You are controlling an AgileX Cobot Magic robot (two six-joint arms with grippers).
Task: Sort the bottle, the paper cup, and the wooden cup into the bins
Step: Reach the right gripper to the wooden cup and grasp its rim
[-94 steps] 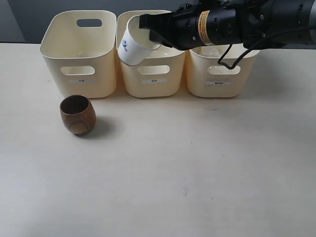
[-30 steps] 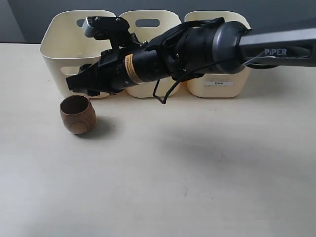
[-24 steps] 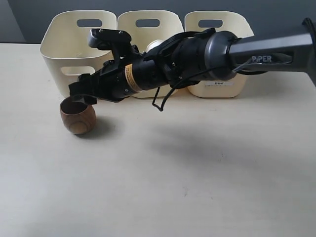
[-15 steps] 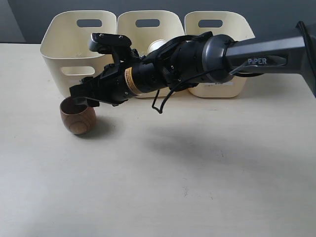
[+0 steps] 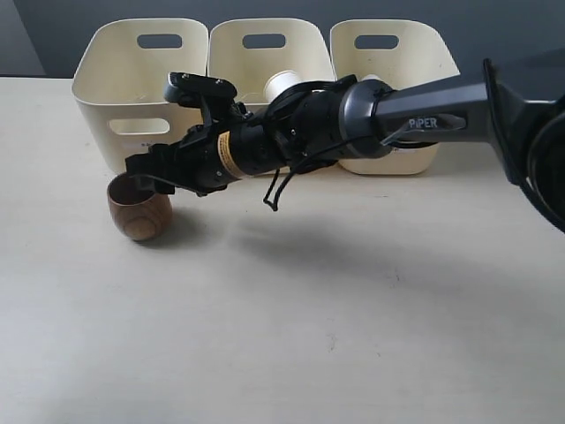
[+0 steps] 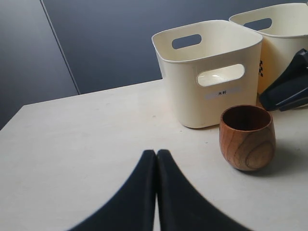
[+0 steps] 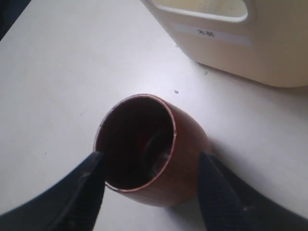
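Note:
The wooden cup (image 5: pixel 139 209) stands upright on the table in front of the left bin (image 5: pixel 95 110). My right gripper (image 5: pixel 143 173) reaches across from the right and is open, its fingers just above and beside the cup's rim. In the right wrist view the wooden cup (image 7: pixel 144 149) shows just beyond the fingers (image 7: pixel 86 180) and I cannot tell if they touch it. The paper cup (image 5: pixel 286 84) rests inside the middle bin (image 5: pixel 265 44). A white cap, probably the bottle (image 5: pixel 370 79), shows in the right bin (image 5: pixel 415 53). My left gripper (image 6: pixel 156 154) is shut and empty, short of the wooden cup (image 6: pixel 247 138).
The three bins stand in a row along the far side of the pale table (image 5: pixel 353 309), before a dark wall. My right arm (image 5: pixel 353 119) stretches across the fronts of the middle and right bins. The labelled left bin (image 6: pixel 190 91) stands just behind the cup.
The right gripper let go of the paper cup into the middle bin, swung left and came down. Over the last second it lowered until its open fingers were close to the wooden cup.

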